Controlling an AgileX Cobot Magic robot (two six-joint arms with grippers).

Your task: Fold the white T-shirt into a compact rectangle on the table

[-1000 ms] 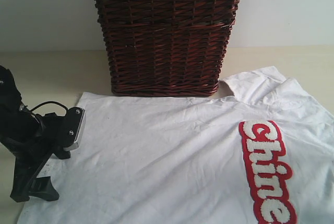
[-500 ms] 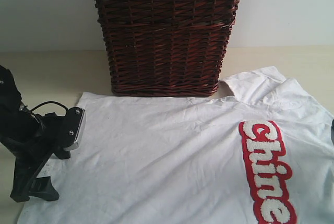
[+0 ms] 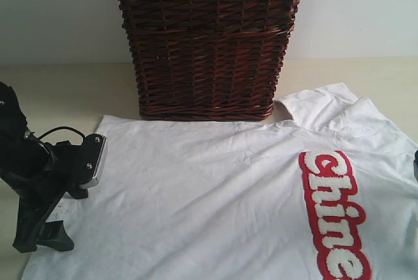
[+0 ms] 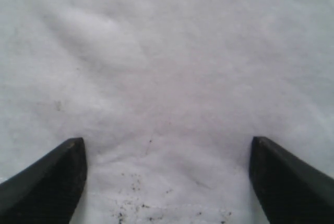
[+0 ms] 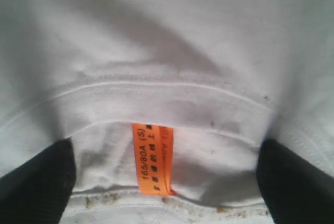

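Beige table (image 3: 59, 91): one white T-shirt (image 3: 215, 188), one wicker basket (image 3: 206, 45).

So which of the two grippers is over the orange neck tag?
The right gripper: the orange tag sits between its open fingers at the collar. The left gripper sees only plain white T-shirt cloth.

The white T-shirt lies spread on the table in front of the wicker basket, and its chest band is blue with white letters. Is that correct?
Not quite. The chest band is red, not blue; the exterior view shows it. The white T-shirt does lie spread on the table in front of the wicker basket, and the letters are white.
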